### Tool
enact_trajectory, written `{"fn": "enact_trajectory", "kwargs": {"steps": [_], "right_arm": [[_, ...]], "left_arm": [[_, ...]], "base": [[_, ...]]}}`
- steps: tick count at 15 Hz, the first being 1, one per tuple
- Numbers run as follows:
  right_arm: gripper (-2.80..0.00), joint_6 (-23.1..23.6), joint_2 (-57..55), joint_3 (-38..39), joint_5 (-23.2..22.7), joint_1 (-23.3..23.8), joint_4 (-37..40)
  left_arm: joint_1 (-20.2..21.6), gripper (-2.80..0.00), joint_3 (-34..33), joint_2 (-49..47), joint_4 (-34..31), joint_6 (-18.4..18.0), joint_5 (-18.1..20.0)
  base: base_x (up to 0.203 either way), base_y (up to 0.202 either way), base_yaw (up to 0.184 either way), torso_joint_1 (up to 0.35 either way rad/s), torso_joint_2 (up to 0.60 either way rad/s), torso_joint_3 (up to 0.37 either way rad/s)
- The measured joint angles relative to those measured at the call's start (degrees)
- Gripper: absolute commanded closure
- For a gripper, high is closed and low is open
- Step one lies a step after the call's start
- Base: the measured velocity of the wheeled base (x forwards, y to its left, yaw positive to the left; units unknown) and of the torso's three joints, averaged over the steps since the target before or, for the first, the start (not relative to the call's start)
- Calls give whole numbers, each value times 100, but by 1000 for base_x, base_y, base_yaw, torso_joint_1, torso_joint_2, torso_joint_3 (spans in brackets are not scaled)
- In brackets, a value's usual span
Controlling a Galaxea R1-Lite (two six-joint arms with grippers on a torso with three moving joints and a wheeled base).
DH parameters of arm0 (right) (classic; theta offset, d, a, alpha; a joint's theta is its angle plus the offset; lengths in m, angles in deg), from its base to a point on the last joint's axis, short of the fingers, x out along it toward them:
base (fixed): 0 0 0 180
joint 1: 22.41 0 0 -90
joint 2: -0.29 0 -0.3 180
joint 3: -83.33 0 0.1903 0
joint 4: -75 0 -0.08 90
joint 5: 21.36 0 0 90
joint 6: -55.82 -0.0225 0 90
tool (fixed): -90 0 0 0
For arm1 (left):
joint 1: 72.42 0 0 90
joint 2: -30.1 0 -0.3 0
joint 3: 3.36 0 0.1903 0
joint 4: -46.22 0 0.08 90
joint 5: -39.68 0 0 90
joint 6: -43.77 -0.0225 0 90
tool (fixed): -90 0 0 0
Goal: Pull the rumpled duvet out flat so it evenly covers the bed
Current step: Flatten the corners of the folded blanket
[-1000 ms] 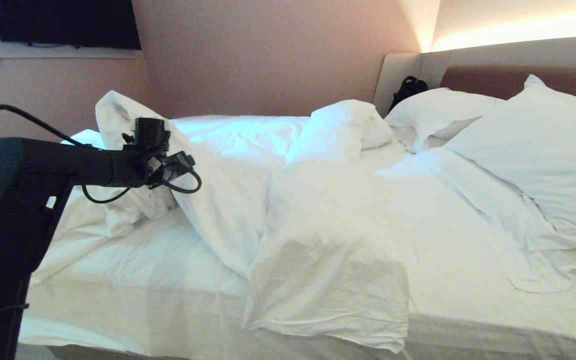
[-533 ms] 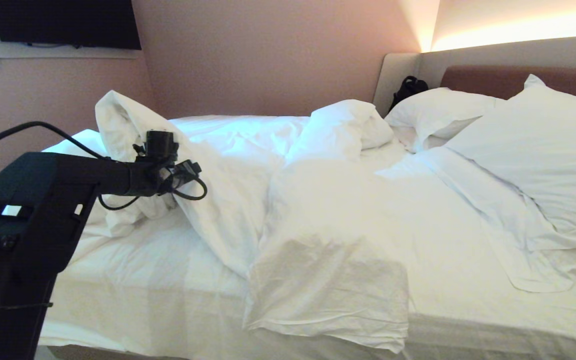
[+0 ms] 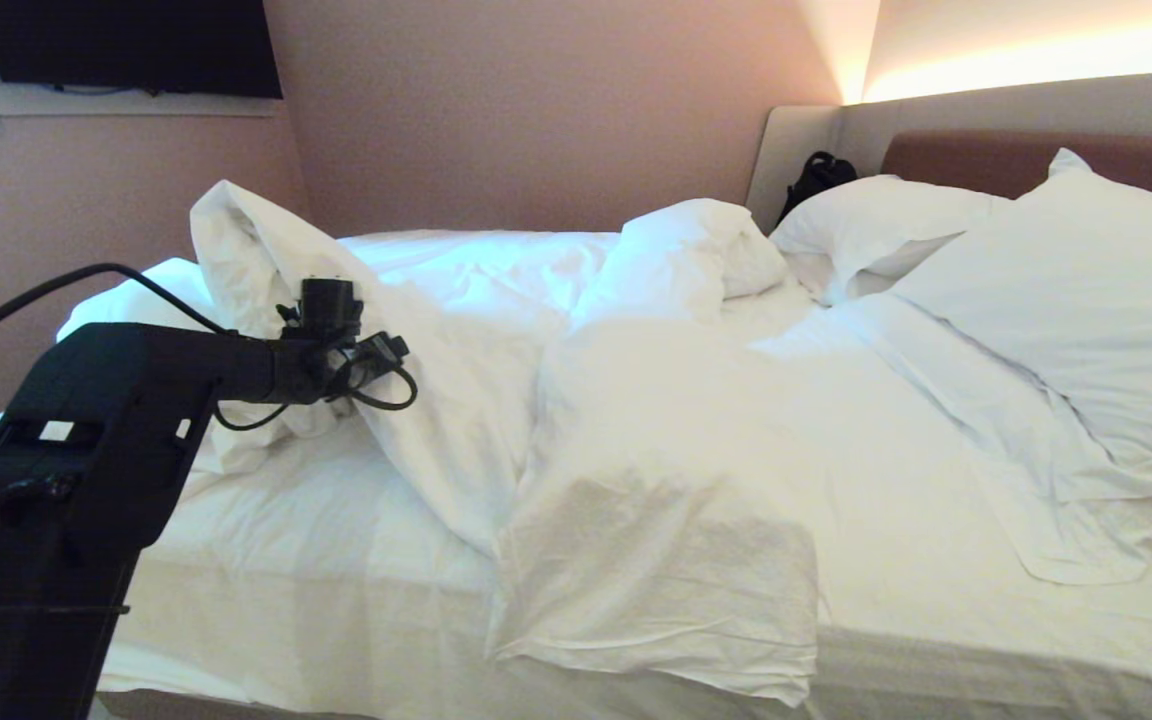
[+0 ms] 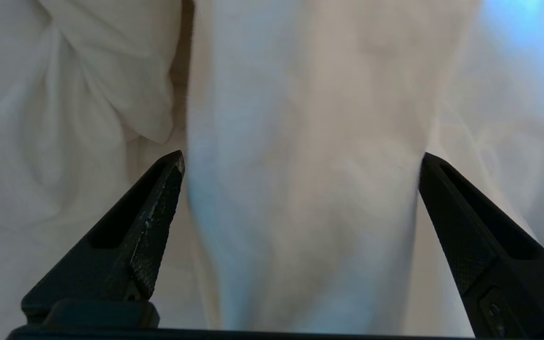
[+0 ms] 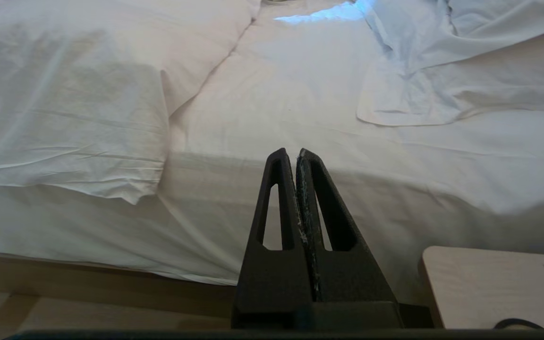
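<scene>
My left claw (image 4: 300,160) is spread wide around a raised fold of the duvet (image 3: 456,330), which sits bunched on the bed (image 3: 936,560). Right claw (image 5: 296,153) is pressed together, off by the bed's edge.

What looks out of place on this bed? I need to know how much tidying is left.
The duvet is bunched into a tall ridge on the bed's left half, one corner flopped over the near edge, leaving the sheet bare. The open left gripper straddles a fold; the right gripper stays shut, idle.
</scene>
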Motion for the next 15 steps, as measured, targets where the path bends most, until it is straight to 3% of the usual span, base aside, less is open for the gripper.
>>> {"fn": "enact_trajectory", "kwargs": {"steps": [3, 4, 15], "right_arm": [[0, -2, 0, 0, 0, 0, 0], [0, 0, 0, 0, 2, 0, 0], [0, -2, 0, 2, 2, 0, 0]], "left_arm": [[-7, -280, 5, -37, 1, 20, 31], [-9, 0, 0, -40, -4, 52, 28], [-13, 0, -193, 83, -8, 149, 28]], "base": [[0, 0, 0, 0, 0, 0], [0, 0, 0, 0, 0, 0], [0, 0, 0, 0, 0, 0]]}}
